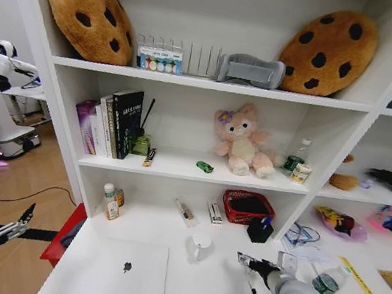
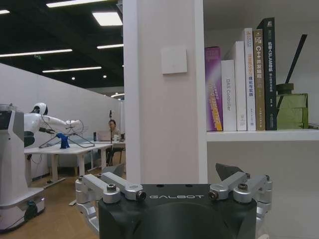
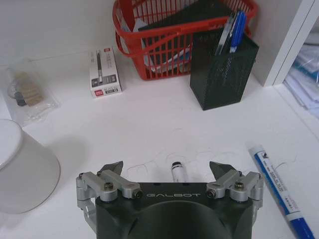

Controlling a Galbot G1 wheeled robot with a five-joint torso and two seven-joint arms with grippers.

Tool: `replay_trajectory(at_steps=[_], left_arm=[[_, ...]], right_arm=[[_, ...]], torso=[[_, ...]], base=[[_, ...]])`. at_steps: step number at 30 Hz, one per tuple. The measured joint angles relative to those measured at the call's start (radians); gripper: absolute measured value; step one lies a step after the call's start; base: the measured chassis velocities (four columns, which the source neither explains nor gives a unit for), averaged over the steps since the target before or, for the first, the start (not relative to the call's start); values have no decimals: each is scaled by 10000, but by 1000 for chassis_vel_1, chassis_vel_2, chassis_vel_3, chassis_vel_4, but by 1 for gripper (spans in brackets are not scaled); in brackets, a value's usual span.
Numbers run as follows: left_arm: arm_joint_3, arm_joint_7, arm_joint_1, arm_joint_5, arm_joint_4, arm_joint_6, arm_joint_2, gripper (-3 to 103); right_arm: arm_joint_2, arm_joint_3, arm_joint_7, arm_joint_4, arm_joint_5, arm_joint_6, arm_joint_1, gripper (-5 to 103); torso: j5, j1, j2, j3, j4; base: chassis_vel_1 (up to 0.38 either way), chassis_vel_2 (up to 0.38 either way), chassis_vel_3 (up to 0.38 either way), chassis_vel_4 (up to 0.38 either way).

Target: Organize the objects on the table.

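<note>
Pens are the item in hand: a dark pen [image 3: 177,172] lies flat on the white table [image 1: 219,285], directly between the spread fingertips of the right gripper [image 3: 167,168], which hold nothing and do not touch it. Landmark: black mesh pen holder [image 3: 223,69], square-sided, perforated metal by the look, already holding several blue pens. The dark pen is near it, on the robot's side; a blue-and-white marker [image 3: 279,191], smooth plastic barrel, lies just beside the gripper, apart from the holder. Red wire basket [image 3: 169,40] stands touching or nearly touching the holder's far side; cannot tell which. Silver laptop [image 1: 124,273], flat matte lid closed, sits well apart from the holder toward the table's left front. Judgement: sorting is early, with loose pens and a clear bottle [image 1: 327,281] not yet put away. Left gripper [image 2: 177,186] hangs off the table's left end beside the shelf upright, fingers apart, empty.
</note>
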Motion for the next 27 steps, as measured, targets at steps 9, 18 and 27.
replay_trajectory(at_steps=[9,18,27], left_arm=[[0,0,0,0,-1,0,0,100],[0,0,0,0,0,0,0,100],[0,0,0,0,0,0,1,100]], right_arm=[[-146,-888,452,-1338,160,-86,864,93],[-132,-1230,463,-1691,-64,-21,1150,55],[-117,-1273,575,-1555,-116,-1,1015,22]], torso=[[-1,0,0,0,-1],[-7,-1,2,-2,-1],[-2,-1,2,-2,0]], base=[[0,0,0,0],[0,0,0,0],[0,0,0,0]])
